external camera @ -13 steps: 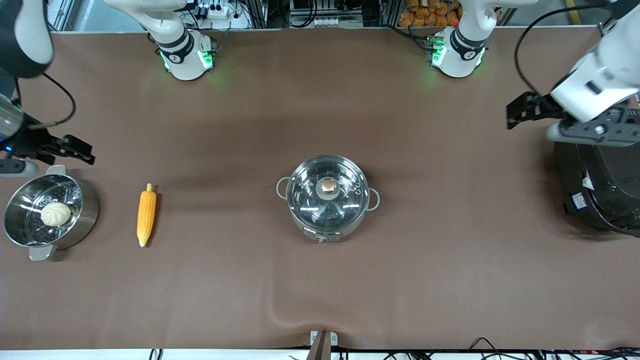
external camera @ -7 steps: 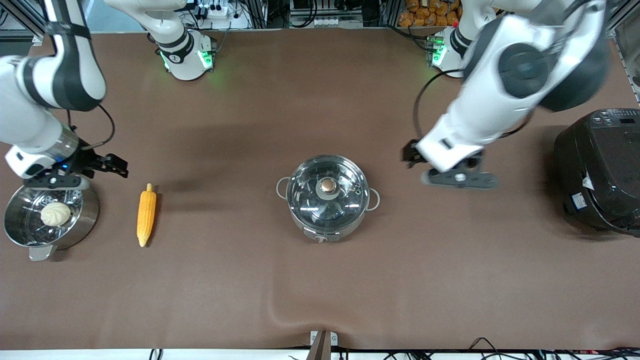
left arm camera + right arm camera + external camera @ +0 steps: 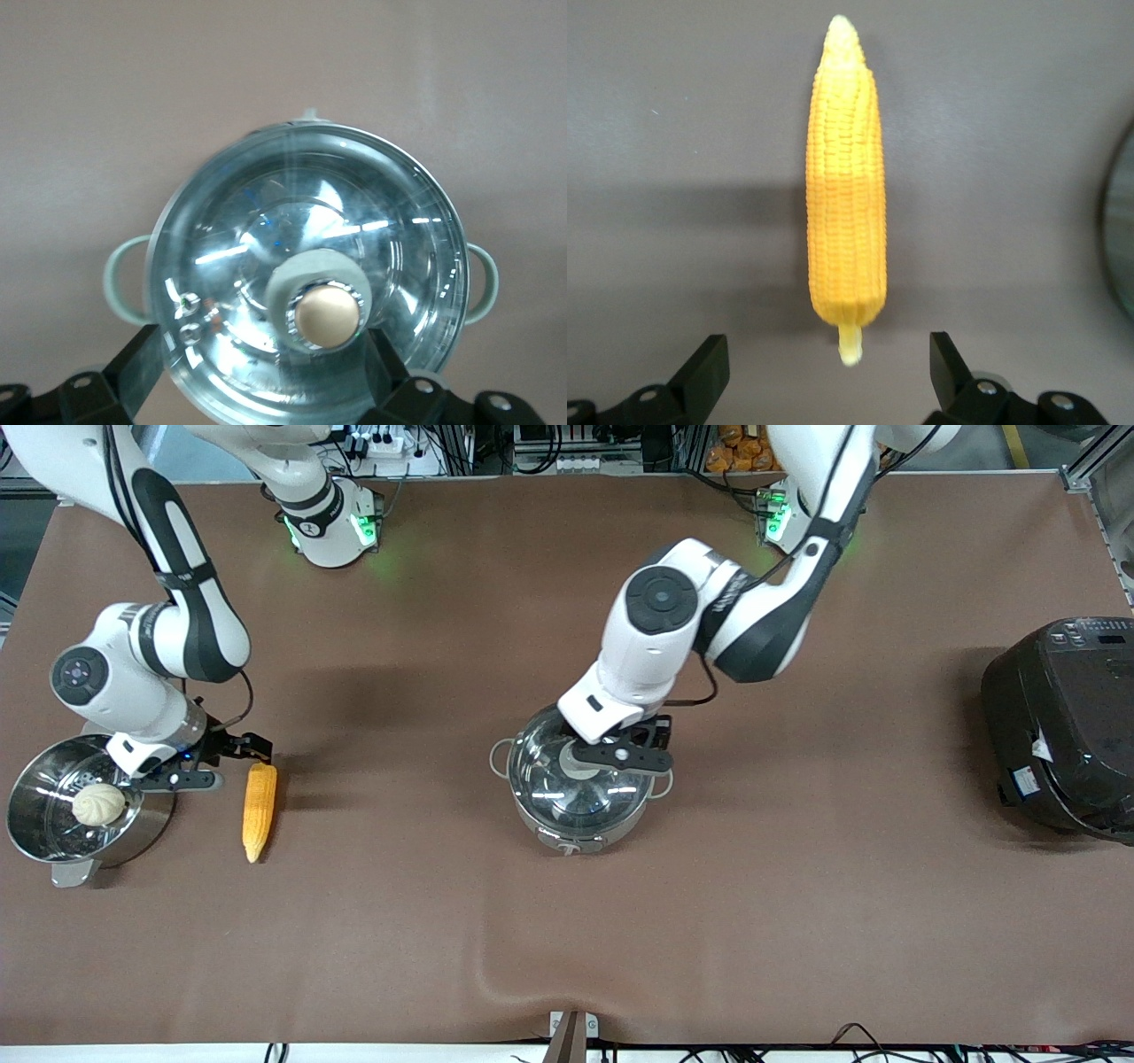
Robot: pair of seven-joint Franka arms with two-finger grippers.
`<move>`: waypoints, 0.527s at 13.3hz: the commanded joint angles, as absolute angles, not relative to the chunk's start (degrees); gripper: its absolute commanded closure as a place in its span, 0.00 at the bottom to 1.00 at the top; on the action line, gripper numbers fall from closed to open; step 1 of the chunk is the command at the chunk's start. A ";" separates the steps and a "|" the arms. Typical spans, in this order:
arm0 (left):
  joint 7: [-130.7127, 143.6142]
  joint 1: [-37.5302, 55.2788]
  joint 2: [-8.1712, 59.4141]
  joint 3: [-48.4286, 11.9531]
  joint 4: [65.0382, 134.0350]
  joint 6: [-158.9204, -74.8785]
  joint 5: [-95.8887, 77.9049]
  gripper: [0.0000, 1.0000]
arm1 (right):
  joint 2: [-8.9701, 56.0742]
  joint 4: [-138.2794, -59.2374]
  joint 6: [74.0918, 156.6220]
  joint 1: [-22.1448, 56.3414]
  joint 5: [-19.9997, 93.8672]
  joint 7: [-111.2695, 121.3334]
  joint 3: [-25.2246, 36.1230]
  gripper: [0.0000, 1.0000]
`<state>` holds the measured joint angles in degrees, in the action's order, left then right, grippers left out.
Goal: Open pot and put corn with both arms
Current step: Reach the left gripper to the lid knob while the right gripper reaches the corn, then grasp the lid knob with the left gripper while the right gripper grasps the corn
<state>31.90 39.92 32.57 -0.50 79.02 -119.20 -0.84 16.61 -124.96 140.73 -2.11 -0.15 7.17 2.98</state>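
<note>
1. The pot point(image 3: 580, 779) stands at the middle of the tabletop point(image 3: 567, 921), unmoved since 0.5 s ago, with its glass lid point(image 3: 306, 274) on and the copper-coloured knob point(image 3: 326, 315) upright at the lid's centre.
2. The left end effector point(image 3: 640, 735) is now over the pot's lid; 0.5 s ago it was above bare tabletop toward the left arm's end. In the left wrist view its fingers point(image 3: 133, 363) are spread wide, 1 on each side of the knob and touching nothing.
3. The corn point(image 3: 259, 810) lies flat toward the right arm's end of the tabletop, in the same place as before, its pointed tip nearer the front camera and its stem stub point(image 3: 850, 343) farther from it.
4. The right end effector point(image 3: 241, 746) has shifted from above the steamer pot point(image 3: 84, 806) to over the corn's stem end. Its fingers point(image 3: 704, 367) stand wide apart, clear of the cob.
5. A white bun point(image 3: 98, 803) sits in the steamer pot, beside the corn.
6. A black rice cooker point(image 3: 1063, 726) stands at the left arm's end.
</note>
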 commanded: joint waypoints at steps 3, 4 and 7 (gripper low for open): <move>33.31 47.71 37.61 6.67 75.59 -120.94 1.23 0.00 | 24.42 -117.95 143.43 -2.72 -0.18 7.91 2.46 0.00; 33.31 48.33 38.05 7.29 75.50 -121.02 1.23 0.00 | 25.39 -117.43 144.57 -2.46 0.09 7.82 2.46 0.00; 34.62 48.69 38.67 7.29 75.41 -121.46 1.23 0.00 | 30.49 -115.05 149.58 -2.90 -0.18 7.91 2.46 0.00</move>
